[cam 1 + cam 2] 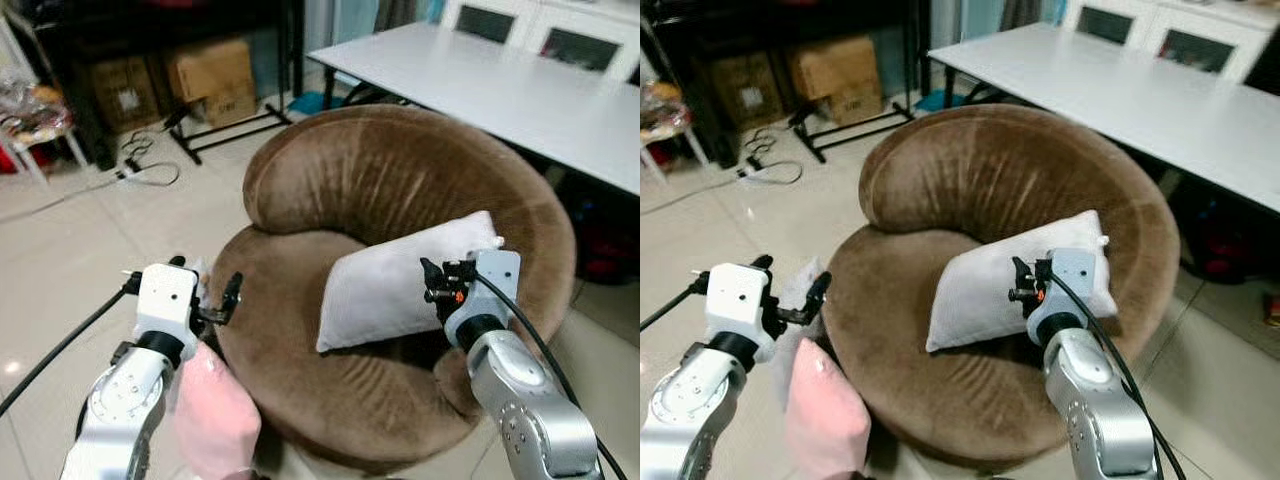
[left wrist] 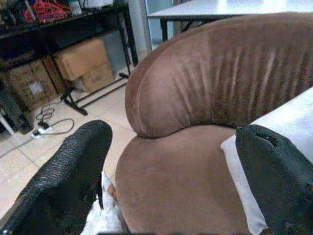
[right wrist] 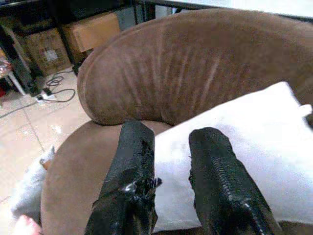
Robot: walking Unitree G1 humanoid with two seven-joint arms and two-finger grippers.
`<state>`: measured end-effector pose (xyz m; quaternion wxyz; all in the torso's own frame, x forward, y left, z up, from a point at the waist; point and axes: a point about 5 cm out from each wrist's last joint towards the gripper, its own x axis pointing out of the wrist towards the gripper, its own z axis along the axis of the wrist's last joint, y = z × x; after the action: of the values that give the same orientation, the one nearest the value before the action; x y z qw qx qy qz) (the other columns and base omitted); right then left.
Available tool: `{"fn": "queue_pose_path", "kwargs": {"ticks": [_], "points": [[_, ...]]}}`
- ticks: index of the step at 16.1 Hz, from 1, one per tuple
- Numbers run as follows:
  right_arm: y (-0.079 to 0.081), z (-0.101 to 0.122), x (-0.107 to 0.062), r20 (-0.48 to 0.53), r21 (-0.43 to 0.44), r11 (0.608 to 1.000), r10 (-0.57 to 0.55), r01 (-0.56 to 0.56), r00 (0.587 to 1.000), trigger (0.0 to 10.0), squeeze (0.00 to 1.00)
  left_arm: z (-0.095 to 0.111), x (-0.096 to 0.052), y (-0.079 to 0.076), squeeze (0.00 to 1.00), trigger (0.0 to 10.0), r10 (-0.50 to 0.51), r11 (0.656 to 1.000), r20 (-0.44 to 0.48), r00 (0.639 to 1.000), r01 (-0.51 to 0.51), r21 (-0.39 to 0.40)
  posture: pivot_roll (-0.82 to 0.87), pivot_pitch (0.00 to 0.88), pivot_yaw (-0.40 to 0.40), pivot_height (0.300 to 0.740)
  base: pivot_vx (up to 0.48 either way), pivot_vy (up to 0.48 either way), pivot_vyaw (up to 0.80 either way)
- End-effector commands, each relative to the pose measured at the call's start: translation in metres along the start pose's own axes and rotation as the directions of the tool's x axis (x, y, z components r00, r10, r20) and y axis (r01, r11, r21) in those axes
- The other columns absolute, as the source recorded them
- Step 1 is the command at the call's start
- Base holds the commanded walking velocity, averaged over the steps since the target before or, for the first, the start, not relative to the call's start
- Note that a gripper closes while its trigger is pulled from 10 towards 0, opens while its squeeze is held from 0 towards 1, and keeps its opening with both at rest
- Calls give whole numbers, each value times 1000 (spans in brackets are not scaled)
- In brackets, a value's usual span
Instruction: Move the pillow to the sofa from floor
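Tiled floor (image 1: 60,260) ringed the brown sofa (image 1: 400,170). White pillow (image 1: 400,285) lay on its seat, just beyond the right gripper's (image 3: 171,161) released jaws; left gripper (image 2: 171,171) gaped empty. Task looked essentially done.

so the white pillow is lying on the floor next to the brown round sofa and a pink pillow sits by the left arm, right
Not quite. The white pillow is not on the floor; it lies on the seat of the brown round sofa, leaning against the backrest, as the left eye view shows. The pink pillow does sit low beside the left arm, by the left gripper.
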<state>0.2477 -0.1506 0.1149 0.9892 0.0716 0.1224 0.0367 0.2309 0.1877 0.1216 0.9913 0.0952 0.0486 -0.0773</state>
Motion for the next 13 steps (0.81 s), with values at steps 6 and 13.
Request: {"fn": "queue_pose_path", "kwargs": {"ticks": [6, 13], "points": [[4, 2, 3, -27, -63, 997, 36, -37, 999, 10000, 0, -3, -1, 1, 0, 10000, 25, 1000, -10, 1000, -25, -15, -21, 0, -22, 740, 0, 0, 0], [9, 8, 9, -30, -163, 980, 111, -114, 993, 10000, 0, -3, -3, 2, 0, 10000, 51, 998, -8, 999, -51, -24, -10, 0, -45, 740, 0, 336, 229]]}}
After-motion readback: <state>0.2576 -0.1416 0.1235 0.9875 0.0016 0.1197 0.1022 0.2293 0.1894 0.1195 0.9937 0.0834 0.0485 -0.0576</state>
